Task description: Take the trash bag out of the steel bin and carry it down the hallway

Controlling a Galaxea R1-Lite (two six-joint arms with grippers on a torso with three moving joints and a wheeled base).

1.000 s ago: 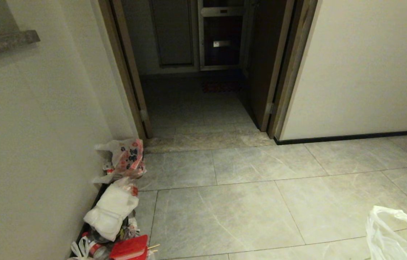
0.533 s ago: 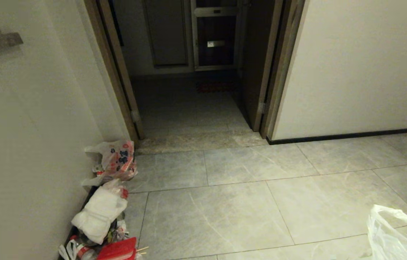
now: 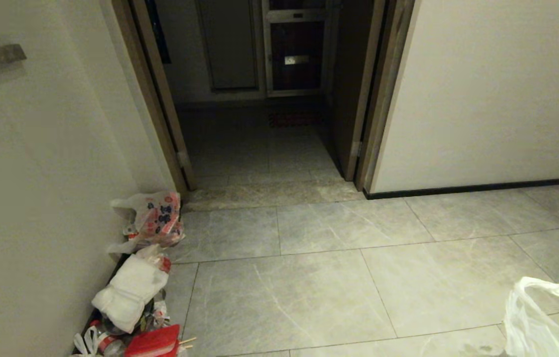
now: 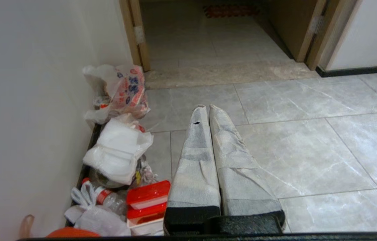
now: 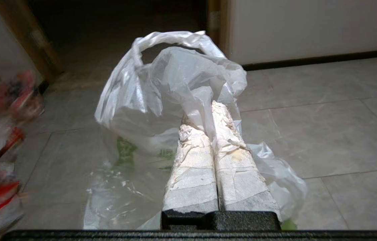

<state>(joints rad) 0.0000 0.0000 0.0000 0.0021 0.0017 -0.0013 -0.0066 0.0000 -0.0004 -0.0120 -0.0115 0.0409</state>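
The trash bag (image 5: 161, 87), thin whitish translucent plastic with green printing, hangs from my right gripper (image 5: 205, 113), whose taped fingers are shut on a fold of it above the floor. In the head view a corner of the trash bag (image 3: 542, 317) shows at the lower right; the gripper itself is out of that view. My left gripper (image 4: 205, 107) is shut with nothing in it and points over the grey hallway floor (image 3: 309, 287). The steel bin is out of view.
A heap of rubbish lies along the left wall: a printed red-and-white bag (image 3: 153, 218), a white bundle (image 3: 130, 290) and a red box (image 3: 153, 342). Ahead, an open doorway (image 3: 264, 124) with brown frames leads into a dark room. An off-white wall (image 3: 497, 94) stands at the right.
The whole head view has shifted left and slightly down, so the camera has moved. The trash bag corner sits about where it was in the picture. Both grippers keep their state.
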